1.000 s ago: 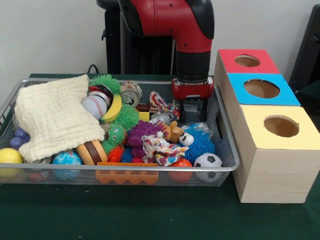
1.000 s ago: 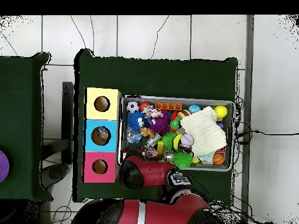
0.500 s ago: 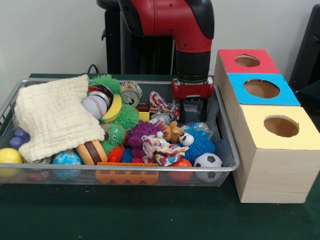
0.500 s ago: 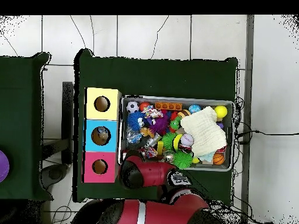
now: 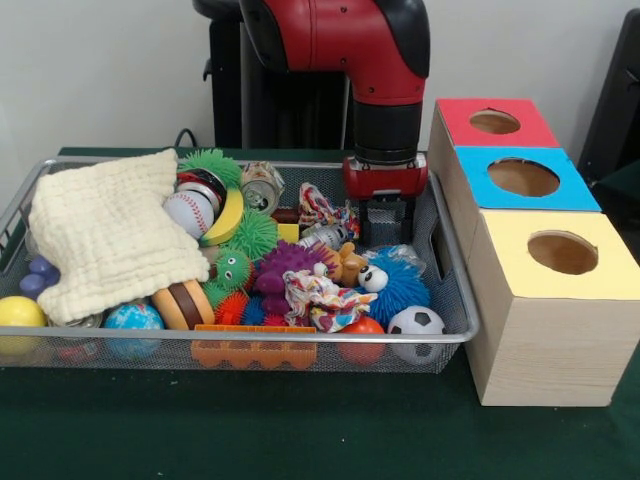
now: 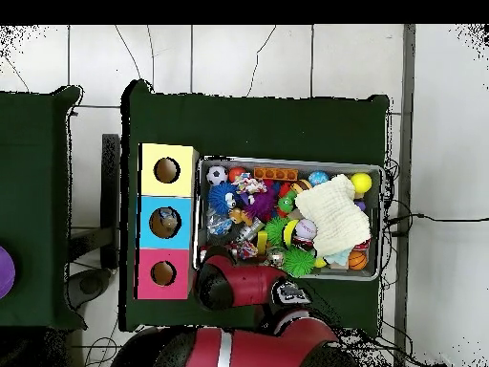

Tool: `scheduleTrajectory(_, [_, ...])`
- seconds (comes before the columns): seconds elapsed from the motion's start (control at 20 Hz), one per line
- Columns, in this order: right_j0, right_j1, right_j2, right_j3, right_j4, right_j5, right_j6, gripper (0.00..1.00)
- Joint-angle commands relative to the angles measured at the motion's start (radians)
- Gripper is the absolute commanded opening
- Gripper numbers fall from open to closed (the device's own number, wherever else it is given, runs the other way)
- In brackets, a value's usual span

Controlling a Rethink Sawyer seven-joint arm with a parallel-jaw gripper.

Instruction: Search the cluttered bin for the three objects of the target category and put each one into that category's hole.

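Near rim of the wire bin — soccer ball at the 5 o'clock corner, blue spiky ball just behind it, panda figure touching that. Further back, gripper low in the 3 o'clock end, hanging directly behind the blue spiky ball; fingers visible, wide open. Target category unclear. Beyond the 3 o'clock wall, three boxes — yellow hole nearest, blue hole, red hole farthest.
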Motion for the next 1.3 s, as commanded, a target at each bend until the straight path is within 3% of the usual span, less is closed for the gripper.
scheduleTrajectory(0.05, [0.023,0.085,0.043,-0.116,0.065,-0.052,0.188,1.0])
scheduleTrajectory(0.55, [0.037,0.173,0.051,-0.212,0.06,-0.138,0.176,1.0])
scheduleTrajectory(1.3, [0.047,0.134,0.053,-0.249,0.059,-0.095,0.153,1.0])
